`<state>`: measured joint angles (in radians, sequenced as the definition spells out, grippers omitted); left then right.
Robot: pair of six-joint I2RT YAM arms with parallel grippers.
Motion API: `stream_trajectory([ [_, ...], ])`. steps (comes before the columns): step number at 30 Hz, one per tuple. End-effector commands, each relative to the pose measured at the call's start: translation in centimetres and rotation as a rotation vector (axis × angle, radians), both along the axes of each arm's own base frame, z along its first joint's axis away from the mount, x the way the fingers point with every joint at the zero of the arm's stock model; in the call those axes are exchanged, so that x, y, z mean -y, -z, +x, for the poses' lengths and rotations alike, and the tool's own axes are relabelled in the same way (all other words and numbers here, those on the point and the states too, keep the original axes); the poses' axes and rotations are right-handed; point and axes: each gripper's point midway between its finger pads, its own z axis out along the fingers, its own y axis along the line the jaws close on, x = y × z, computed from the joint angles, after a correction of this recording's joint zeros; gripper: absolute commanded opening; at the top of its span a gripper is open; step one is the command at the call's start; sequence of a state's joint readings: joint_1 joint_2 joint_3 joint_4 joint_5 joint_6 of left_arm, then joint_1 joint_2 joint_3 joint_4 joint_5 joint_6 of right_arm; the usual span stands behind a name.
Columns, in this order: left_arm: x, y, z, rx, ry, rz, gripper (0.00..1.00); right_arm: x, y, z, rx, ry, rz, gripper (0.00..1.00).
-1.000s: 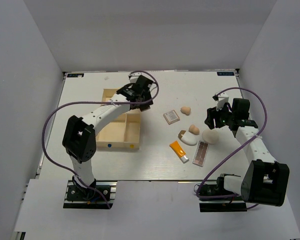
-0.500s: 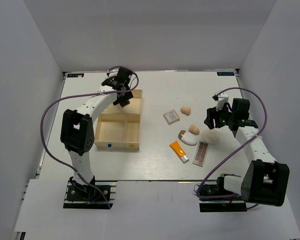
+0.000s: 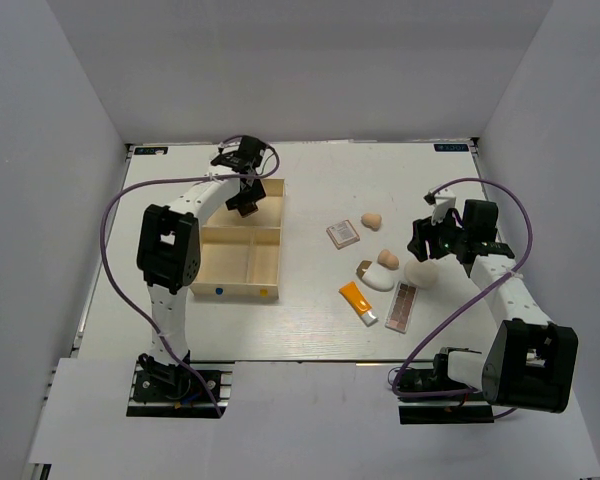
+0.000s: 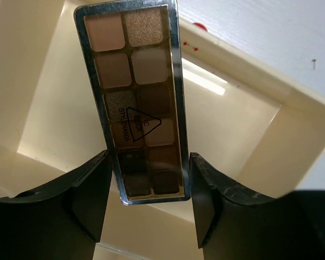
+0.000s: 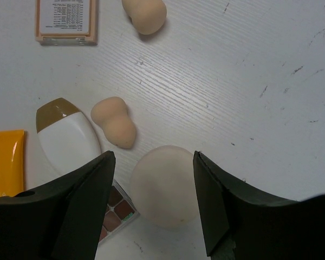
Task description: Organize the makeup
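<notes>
1. Swinging leftward over the last second, the left gripper point(image 4: 149, 157) now hangs above the far compartment of the wooden box point(image 3: 271, 270), while the right arm has barely shifted.
2. Its fingers point(image 4: 92, 189) pinch one eyeshadow palette point(image 4: 135, 103) across its narrow width near one short end, and the long body reaches out over the compartment. Whether the palette touches the box floor, I cannot tell.
3. The right gripper point(image 5: 153, 157) hovers with fingers spread over the round puff point(image 3: 421, 272), holding nothing.
4. Loose on the surface point(image 3: 310, 180), right of the box, lie the second palette point(image 3: 403, 306), the orange tube point(image 3: 357, 301), the white oval piece point(image 3: 376, 278), two egg-shaped sponges point(image 3: 371, 220) and point(image 3: 388, 259), and the square compact point(image 3: 343, 233).
5. Handling, as I judge it:
   - The palettes look stiff, flat and light, with a shiny rim that may slip. A grip across the long edges near the middle would tilt less than this end grip.
   - The pans look fragile, so lowering suits them better than dropping.
   - The sponges and the puff look soft and will squash, so a gentle squeeze across the waist or the middle should do.
   - The tube may roll or slide.
6. The surface is pale, wood-grained and lightly scuffed, and plain white walls point(image 3: 310, 70) close the space on three sides. The remaining pieces lie close together, so spread fingers may nudge neighbours.
</notes>
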<state>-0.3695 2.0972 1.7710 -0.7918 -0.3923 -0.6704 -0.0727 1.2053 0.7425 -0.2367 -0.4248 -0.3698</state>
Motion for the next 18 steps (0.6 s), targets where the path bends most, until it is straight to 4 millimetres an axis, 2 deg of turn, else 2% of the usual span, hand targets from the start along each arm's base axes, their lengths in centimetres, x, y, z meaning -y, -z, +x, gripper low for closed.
stream_trajectory([
  [1, -0.3, -1.2, -0.9, 0.014, 0.010, -0.011, 0.63, 0.2, -0.9, 0.5, 0.042, 0.008, 0.005, 0.66],
  [2, -0.3, -1.2, -1.0, 0.013, 0.010, -0.013, 0.69, 0.1, -0.8, 0.5, 0.039, 0.004, 0.007, 0.66],
  [4, -0.3, -1.1, -1.1, 0.009, 0.010, -0.012, 0.74, 0.0, -0.7, 0.5, 0.035, 0.001, 0.009, 0.66],
  [9, -0.3, -1.9, -1.2, 0.020, 0.010, -0.019, 0.81, -0.1, -0.7, 0.7, 0.034, -0.008, 0.013, 0.66],
  [13, -0.2, -2.7, -1.2, 0.036, 0.012, -0.030, 0.83, -0.2, -0.6, 0.4, 0.029, -0.021, 0.011, 0.68],
  [16, 0.6, -5.3, -0.7, 0.098, 0.042, -0.054, 0.83, -0.4, -0.4, 0.1, 0.022, -0.047, 0.001, 0.70],
  [18, 2.1, -8.0, -0.2, 0.160, 0.105, -0.095, 0.83, -0.7, -0.3, -0.2, 0.023, -0.080, -0.005, 0.70],
])
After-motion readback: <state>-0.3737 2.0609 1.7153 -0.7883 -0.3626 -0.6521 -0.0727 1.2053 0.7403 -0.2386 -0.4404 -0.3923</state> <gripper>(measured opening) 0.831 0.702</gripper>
